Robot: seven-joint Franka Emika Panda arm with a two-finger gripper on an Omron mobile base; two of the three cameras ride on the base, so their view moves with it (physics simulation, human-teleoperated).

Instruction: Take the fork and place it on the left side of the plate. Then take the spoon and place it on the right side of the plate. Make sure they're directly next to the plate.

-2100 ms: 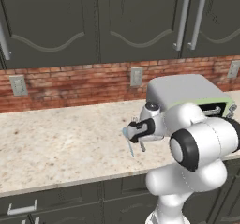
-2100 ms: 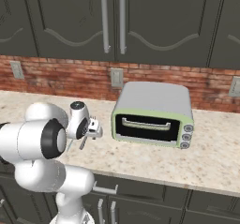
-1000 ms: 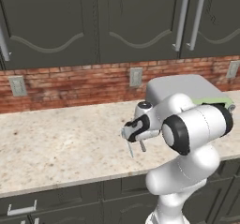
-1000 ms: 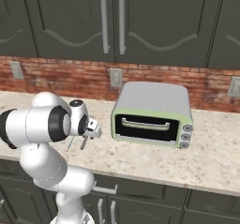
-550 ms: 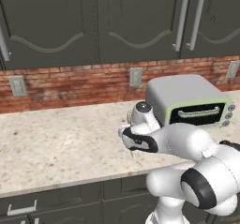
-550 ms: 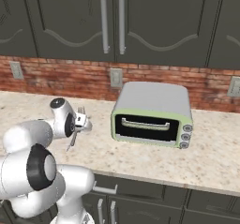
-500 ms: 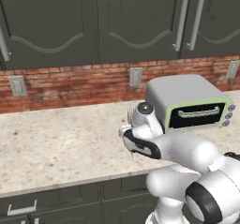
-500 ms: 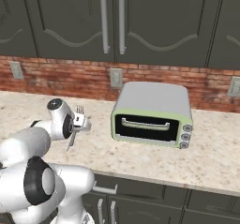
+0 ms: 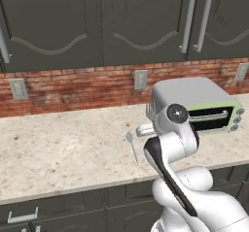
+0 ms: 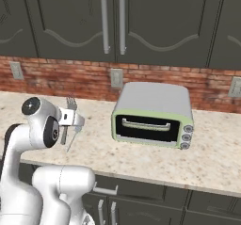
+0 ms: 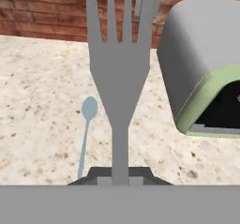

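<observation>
Gripper (image 11: 120,174) you're running is clamped on the fork (image 11: 118,73), tines up, above the counter (image 11: 37,106), spoon (image 11: 86,124) lying below.

Two base views look forward and down from behind the arm, one from its left, one from its right. Both take in the same speckled worktop (image 9: 58,148), brick wall (image 10: 84,80) and toaster oven (image 10: 153,113). The hand view sits close above the worktop, facing the brick wall, with the toaster oven at its right.
</observation>
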